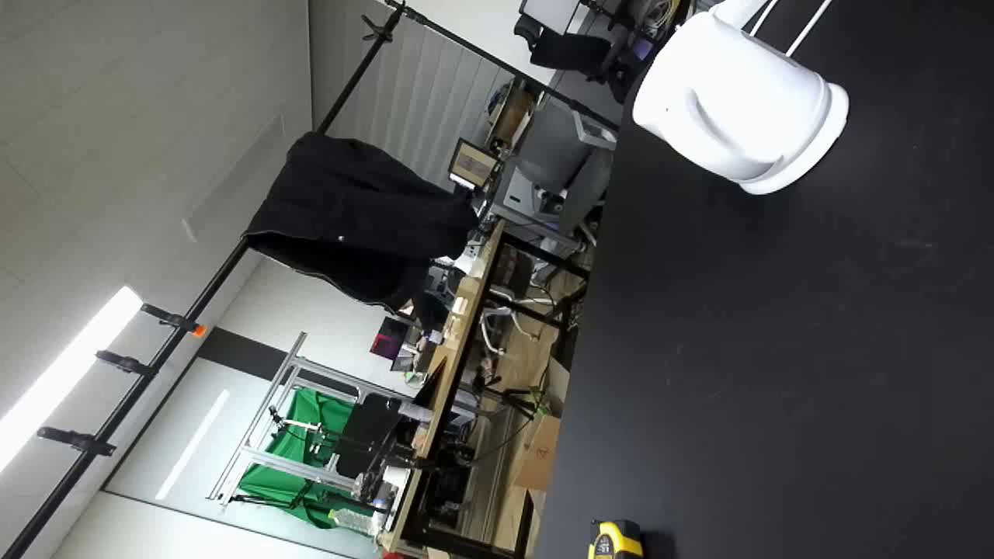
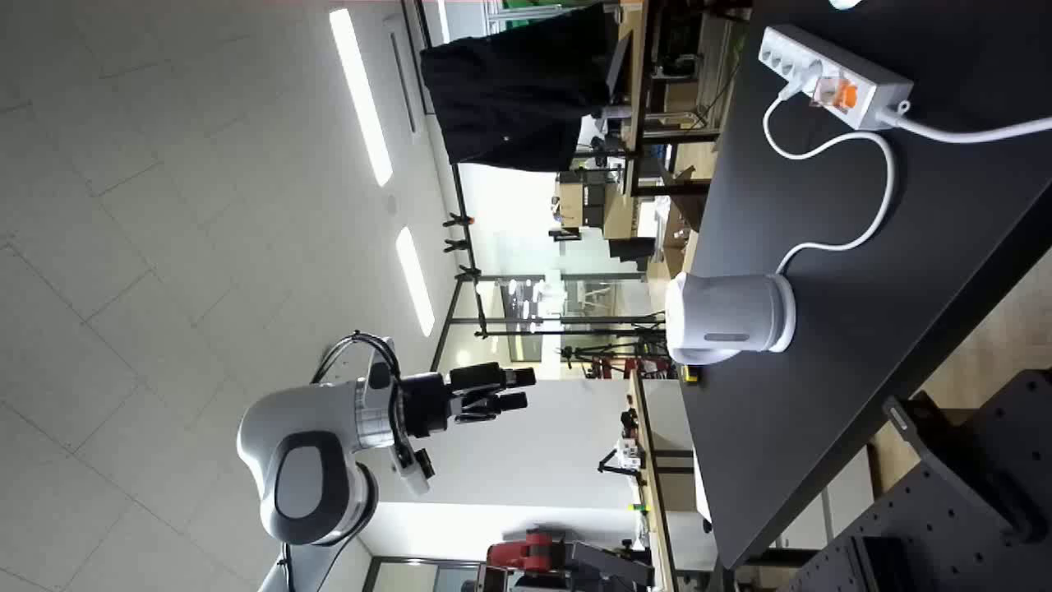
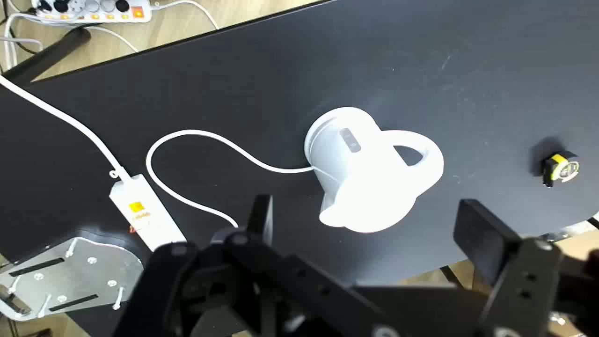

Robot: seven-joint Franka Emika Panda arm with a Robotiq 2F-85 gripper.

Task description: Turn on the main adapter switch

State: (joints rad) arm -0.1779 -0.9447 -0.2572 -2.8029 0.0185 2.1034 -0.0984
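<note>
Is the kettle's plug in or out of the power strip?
In: the plug sits in the power strip, its cable leading to the kettle.

I have open air beneath pincer (image 2: 519,390), hanging well higher than kettle (image 3: 360,173); jaws spread wide. In wrist view kettle shows between jaws: bulkiest obstacle on tabletop (image 3: 262,84). Cord (image 3: 187,132) loops through room between kettle and power strip (image 3: 149,216). On strip, plug (image 2: 809,76) stands near orange switch (image 2: 846,96); thick cable (image 2: 962,136) leaves strip's end. Pale panel (image 3: 79,278) near strip: height I can't tell. Broad open stretches of tabletop between kettle and tape measure (image 3: 560,167), and higher in wrist view.
</note>
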